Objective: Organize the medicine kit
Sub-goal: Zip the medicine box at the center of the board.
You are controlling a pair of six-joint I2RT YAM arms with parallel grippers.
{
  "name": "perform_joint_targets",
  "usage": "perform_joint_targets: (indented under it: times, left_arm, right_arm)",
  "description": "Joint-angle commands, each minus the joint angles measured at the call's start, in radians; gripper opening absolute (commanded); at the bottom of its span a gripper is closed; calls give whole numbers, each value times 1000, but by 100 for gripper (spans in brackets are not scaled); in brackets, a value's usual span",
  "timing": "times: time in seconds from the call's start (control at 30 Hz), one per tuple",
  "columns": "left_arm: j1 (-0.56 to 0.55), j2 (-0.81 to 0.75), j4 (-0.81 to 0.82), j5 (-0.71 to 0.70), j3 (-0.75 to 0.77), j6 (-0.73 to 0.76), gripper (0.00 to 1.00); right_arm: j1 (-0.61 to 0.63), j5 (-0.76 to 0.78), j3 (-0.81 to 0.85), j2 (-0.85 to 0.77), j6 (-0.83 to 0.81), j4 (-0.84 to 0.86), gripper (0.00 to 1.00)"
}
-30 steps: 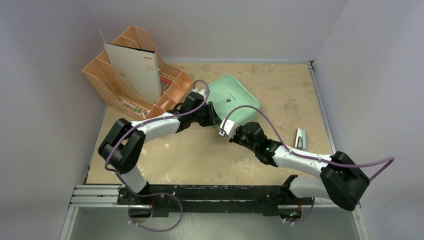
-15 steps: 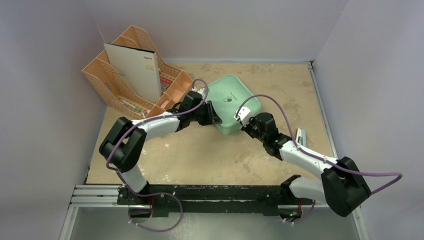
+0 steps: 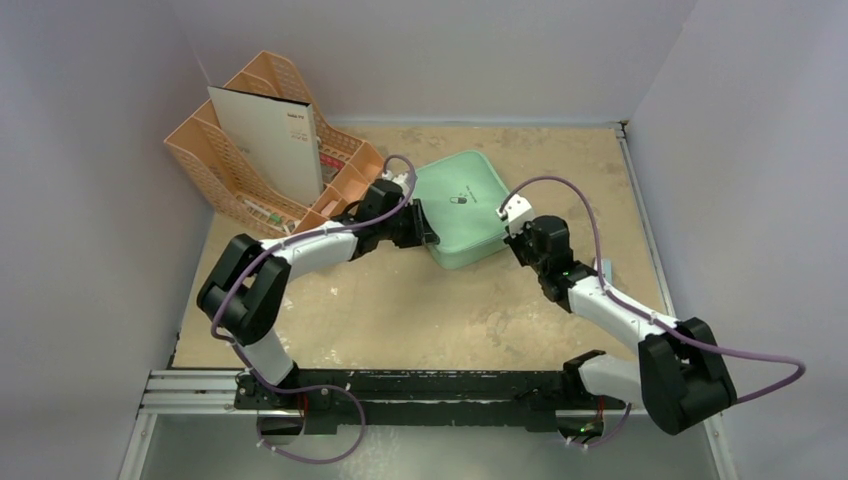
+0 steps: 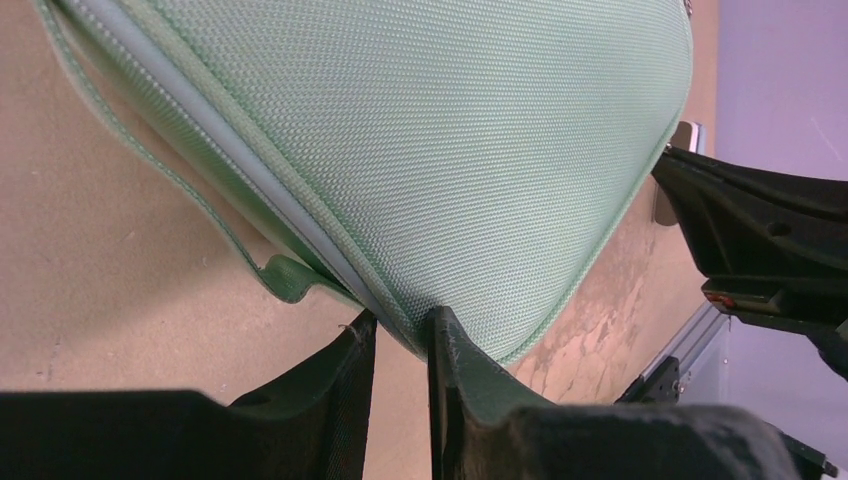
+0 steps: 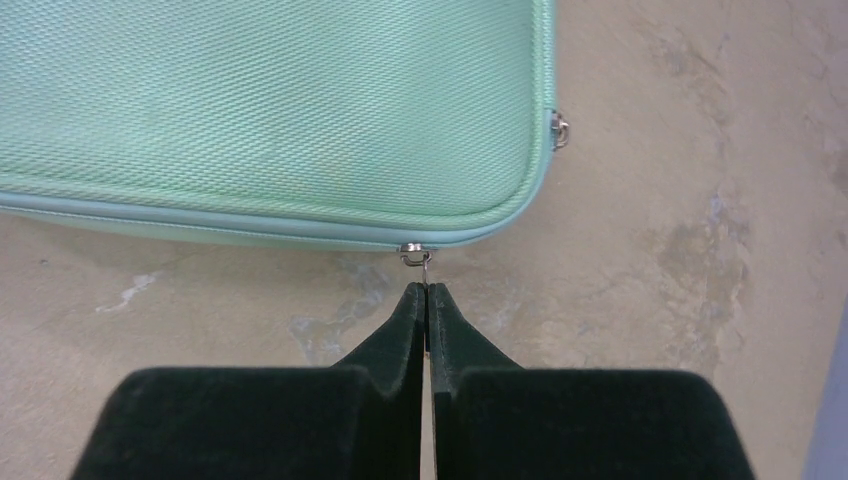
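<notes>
The mint-green medicine kit lies shut on the tan table, a small dark logo on its lid. My left gripper is shut on the kit's near-left rim; in the left wrist view its fingertips pinch the seam of the kit beside a green fabric loop. My right gripper sits at the kit's right edge. In the right wrist view it is shut on the thin metal zipper pull, just below the kit. A second slider hangs at the corner.
A peach desk organizer holding a white card stands at the back left, close to my left arm. A small grey item lies right of my right forearm. White walls enclose three sides; a metal rail runs along the near edge.
My right gripper has travelled right and away along the kit's near edge, drawing the zipper pull with it. The kit has turned slightly. The left gripper has kept its hold.
</notes>
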Motion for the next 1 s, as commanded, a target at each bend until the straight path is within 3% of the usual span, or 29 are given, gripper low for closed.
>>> perform_joint_targets:
  times: [0.0,0.13,0.37,0.47,0.67,0.97]
  left_arm:
    - [46,47,-284,-208,-17,134,22]
    - [48,39,-264,-201,46,164,22]
    - [69,121,-366,-180,375,260,25]
    - [69,85,-395,-186,428,273,30]
    - [69,-48,-388,-149,349,217,47]
    - [65,-182,-169,21,76,-47,50]
  right_arm:
    - [-38,121,19,-37,43,-30,0]
    - [-38,97,31,-88,98,-82,0]
    - [-36,-35,11,-164,204,-128,0]
    - [-36,-46,36,-153,304,-199,0]
    - [-6,-141,58,-126,472,-177,0]
    - [221,-86,159,-3,592,-114,0]
